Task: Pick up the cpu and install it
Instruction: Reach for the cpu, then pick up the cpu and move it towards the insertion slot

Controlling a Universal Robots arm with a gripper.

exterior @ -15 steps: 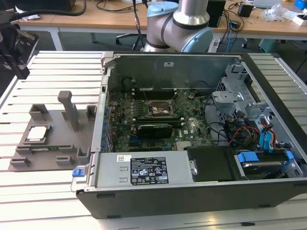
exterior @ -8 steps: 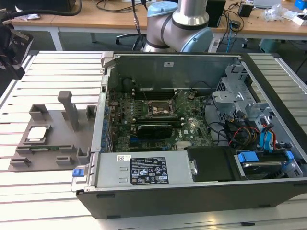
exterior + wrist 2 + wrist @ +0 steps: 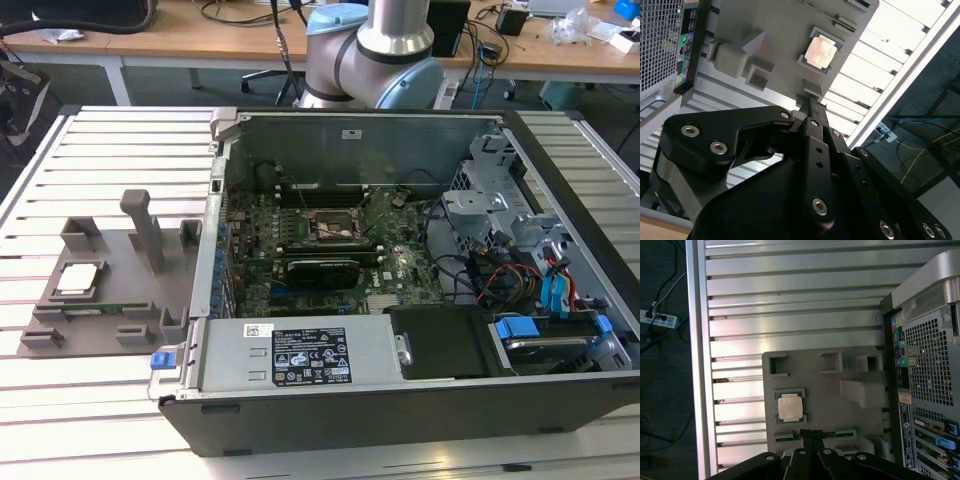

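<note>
While the cpu (image 3: 78, 278) is lying flat in its pocket on the grey fixture plate (image 3: 118, 262), beside the computer case (image 3: 400, 415), I'm seeing the end effector (image 3: 811, 433) hanging above, clenched on nothing; dropping off-centre is risking tilting the chip or clipping an upright post (image 3: 148, 228).

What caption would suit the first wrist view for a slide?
CPU seated in the grey fixture plate beside the computer case, gripper overhead.

A robot arm (image 3: 385, 40), a slotted aluminium table (image 3: 110, 150) and an opened computer case (image 3: 400, 415) mark this as a robotics lab.
</note>
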